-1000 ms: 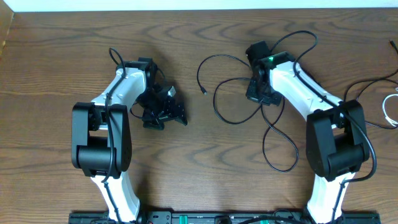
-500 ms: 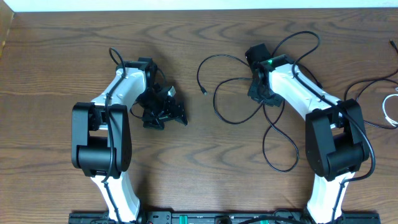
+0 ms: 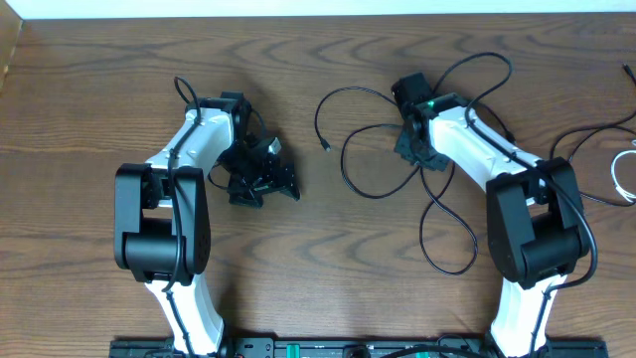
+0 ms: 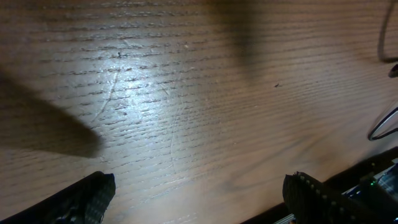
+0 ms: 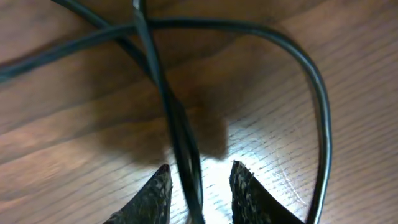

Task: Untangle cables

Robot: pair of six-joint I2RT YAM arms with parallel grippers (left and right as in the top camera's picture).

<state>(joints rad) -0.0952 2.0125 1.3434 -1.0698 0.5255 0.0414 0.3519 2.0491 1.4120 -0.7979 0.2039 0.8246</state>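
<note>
Several black cables (image 5: 177, 121) on wood-grain table (image 3: 298, 80)

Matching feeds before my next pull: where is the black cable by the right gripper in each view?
Overhead: black cable loops right of centre, around the right gripper.
Left wrist: only a curve at the right edge.
Right wrist: centre, passing between the fingertips.
Shared landmark: the wood-grain table.

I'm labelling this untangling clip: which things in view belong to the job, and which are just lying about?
Job: black cable; white cable; right gripper astride a black strand.
Not in use: left gripper, open above the table.
</note>
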